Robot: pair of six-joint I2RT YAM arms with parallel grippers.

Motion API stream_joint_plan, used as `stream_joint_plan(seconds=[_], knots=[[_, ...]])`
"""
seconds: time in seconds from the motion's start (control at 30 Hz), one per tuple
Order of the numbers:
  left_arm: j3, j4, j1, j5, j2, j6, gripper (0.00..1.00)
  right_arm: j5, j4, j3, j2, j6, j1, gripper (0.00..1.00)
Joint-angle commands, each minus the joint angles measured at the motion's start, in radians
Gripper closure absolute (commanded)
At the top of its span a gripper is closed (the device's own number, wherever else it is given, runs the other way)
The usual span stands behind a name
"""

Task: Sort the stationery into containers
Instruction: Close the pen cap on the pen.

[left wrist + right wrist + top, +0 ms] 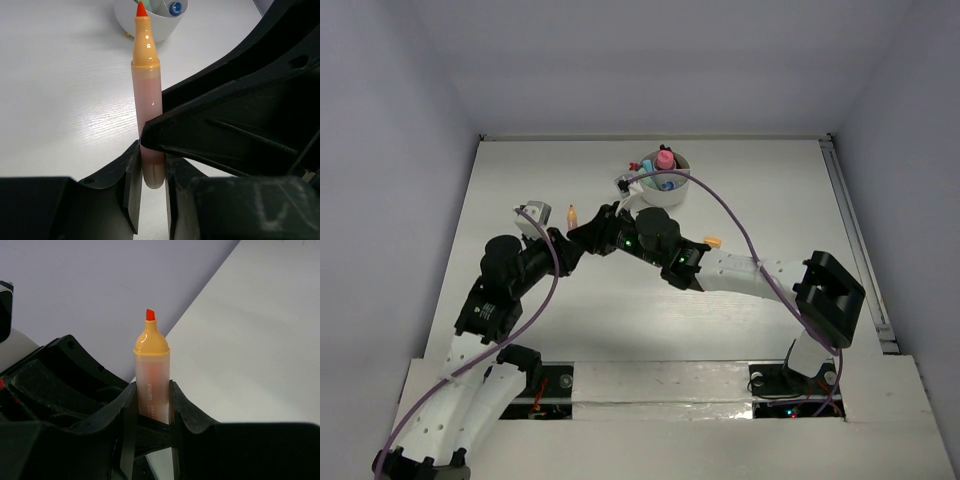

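Surface (pixel 770 190) bears the white cup (pixel 658 197); nearby, left end effector (pixel 151 156) and right end effector (pixel 151 390) both clamp one uncapped orange highlighter (pixel 146 85); opposed pulls could twist or drop it; the bare tip could smear.

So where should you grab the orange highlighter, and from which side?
Grab the orange highlighter by its straight barrel, coming from the blunt back end with a finger on each side. The front narrows to a bare inky tip, so leave that free. The left gripper and the right gripper both pinch the barrel like that.
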Motion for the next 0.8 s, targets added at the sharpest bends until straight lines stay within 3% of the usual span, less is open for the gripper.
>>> stream_joint_plan(seconds=[0.0,0.03,0.17,0.27,0.3,0.4,0.43,0.53,0.67,0.77], knots=[[0.012,0.086,0.016,-0.015,-0.022,0.006,0.94,-0.054,-0.011,-0.025,0.0,0.013,0.035,0.82],[0.012,0.086,0.016,-0.017,-0.025,0.006,1.0,-0.054,-0.009,-0.04,-0.001,0.02,0.035,0.82],[0.012,0.089,0.016,-0.008,-0.025,0.009,1.0,-0.054,-0.006,-0.059,-0.013,0.022,0.035,0.79],[0.01,0.093,0.016,0.009,-0.031,0.011,1.0,-0.034,-0.029,-0.069,-0.039,0.005,0.035,0.57],[0.009,0.097,0.016,0.015,-0.033,0.011,1.0,-0.024,-0.038,-0.074,-0.05,0.0,0.019,0.43],[0.004,0.103,0.016,0.037,-0.036,0.011,1.0,-0.061,-0.025,-0.123,-0.108,0.019,-0.041,0.26],[0.004,0.103,0.016,0.04,-0.034,0.012,1.0,-0.081,-0.017,-0.137,-0.145,0.04,-0.063,0.24],[0.004,0.107,0.016,0.052,-0.034,0.012,1.0,-0.127,0.005,-0.195,-0.203,0.054,-0.127,0.21],[0.002,0.11,0.016,0.067,-0.034,0.012,1.0,-0.057,-0.084,-0.259,-0.315,0.004,-0.179,0.22],[0.001,0.118,0.016,0.098,-0.04,0.012,1.0,0.043,-0.173,-0.345,-0.369,-0.015,-0.247,0.47]])
